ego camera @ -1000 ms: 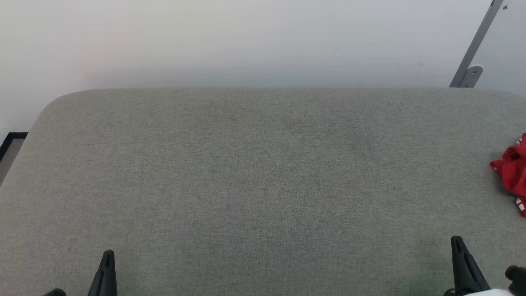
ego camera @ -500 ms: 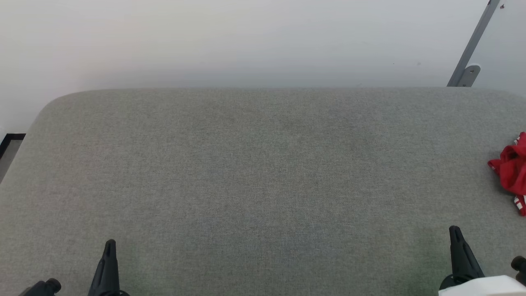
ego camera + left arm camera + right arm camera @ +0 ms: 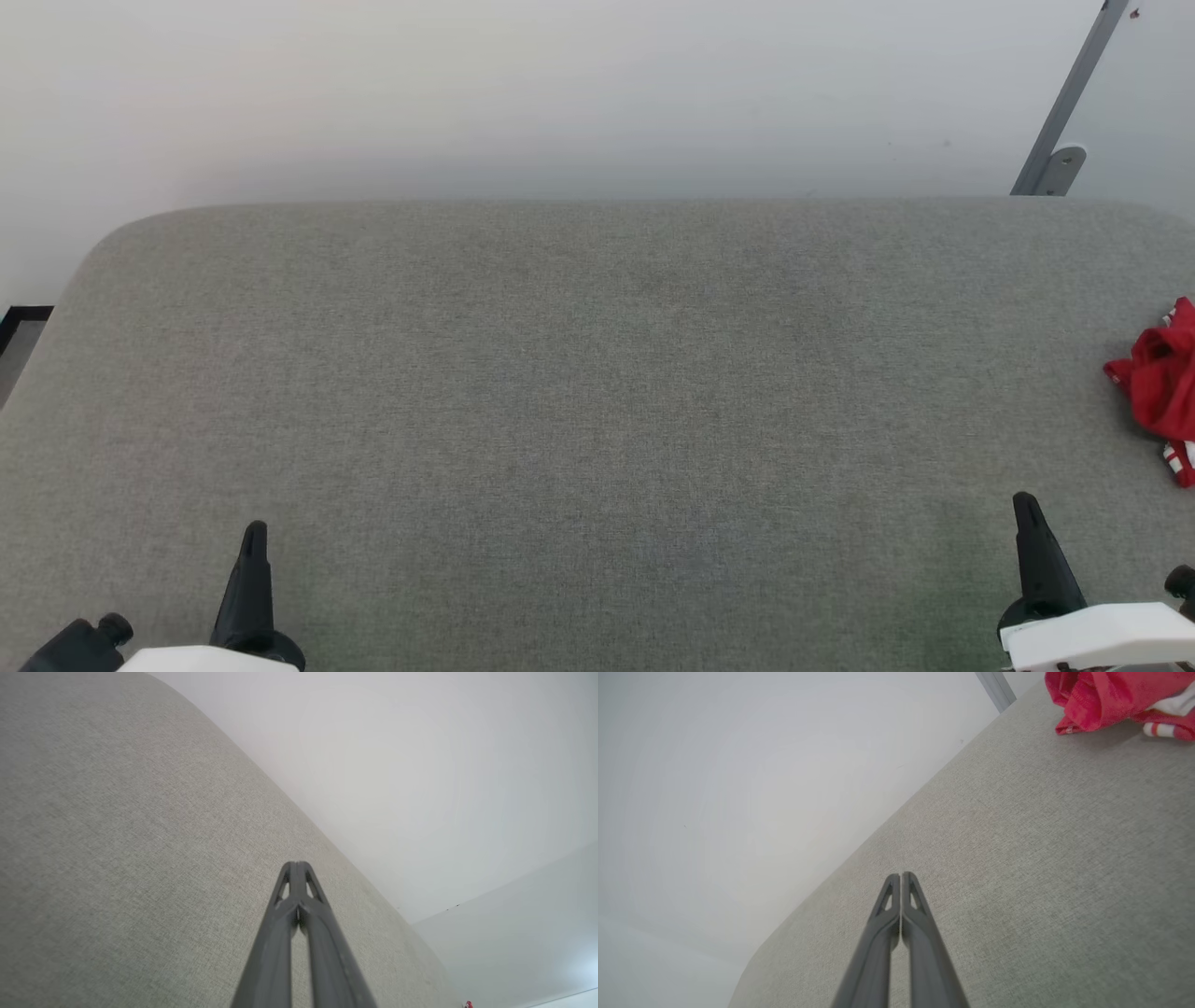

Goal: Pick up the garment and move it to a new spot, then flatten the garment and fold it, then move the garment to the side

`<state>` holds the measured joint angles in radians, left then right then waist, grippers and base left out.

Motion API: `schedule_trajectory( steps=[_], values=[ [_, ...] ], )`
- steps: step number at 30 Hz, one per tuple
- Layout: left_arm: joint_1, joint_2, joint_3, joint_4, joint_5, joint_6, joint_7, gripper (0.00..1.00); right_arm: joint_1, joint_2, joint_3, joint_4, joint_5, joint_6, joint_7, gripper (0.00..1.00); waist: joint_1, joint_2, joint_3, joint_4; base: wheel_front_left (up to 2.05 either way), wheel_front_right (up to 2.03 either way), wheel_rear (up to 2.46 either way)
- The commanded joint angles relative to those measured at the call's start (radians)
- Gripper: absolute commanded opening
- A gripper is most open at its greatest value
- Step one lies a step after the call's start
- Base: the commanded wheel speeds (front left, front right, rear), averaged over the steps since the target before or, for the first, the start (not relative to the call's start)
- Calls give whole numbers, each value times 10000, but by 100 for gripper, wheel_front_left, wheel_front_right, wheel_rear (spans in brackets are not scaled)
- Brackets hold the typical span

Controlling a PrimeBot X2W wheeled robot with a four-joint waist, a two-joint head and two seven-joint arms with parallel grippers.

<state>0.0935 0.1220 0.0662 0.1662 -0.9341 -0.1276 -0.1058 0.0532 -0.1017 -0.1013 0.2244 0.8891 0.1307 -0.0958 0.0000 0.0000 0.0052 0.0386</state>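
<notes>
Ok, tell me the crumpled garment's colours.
Red garment with white parts and a red-and-white striped bit; clearest in the right wrist view.

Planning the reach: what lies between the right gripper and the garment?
Bare grey fabric surface separates the right gripper from the garment, seen in the right wrist view.

1. Garment (image 3: 1162, 392): one, red with white.
2. Grippers: two, a left gripper (image 3: 254, 532) and a right gripper (image 3: 1024, 504).
3. Dark fingers: two on the left (image 3: 275, 952) and two on the right (image 3: 924, 952), four in all, counted in the wrist views.
4. Grey fabric-covered surface (image 3: 597, 392): one.
5. Slanted grey metal bar (image 3: 1069, 103): one.
6. Bracket (image 3: 1060, 170) at the bar's foot: one.
</notes>
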Motion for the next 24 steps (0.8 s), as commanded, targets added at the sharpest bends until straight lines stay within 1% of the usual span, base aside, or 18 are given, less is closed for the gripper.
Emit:
schedule_trajectory(
  steps=[1, 13, 24],
  values=[
    [-257, 31, 57, -78, -214, -17, 45, 0, -219, -24, -38, -102, 224, 1, 69, 0, 0, 0, -1, -3, 0, 0, 0],
    [-640, -89, 112, 92, -1610, -23, 460, 0, -533, 92, -62, -42, 1670, 1, 493, 0, 0, 0, -4, -61, 0, 0, 0],
    [-915, -189, 158, 233, -2636, -28, 786, 0, -751, 176, -80, 2, 2752, 1, 813, 0, 0, 0, -6, -110, 0, 0, 0]
  ],
)
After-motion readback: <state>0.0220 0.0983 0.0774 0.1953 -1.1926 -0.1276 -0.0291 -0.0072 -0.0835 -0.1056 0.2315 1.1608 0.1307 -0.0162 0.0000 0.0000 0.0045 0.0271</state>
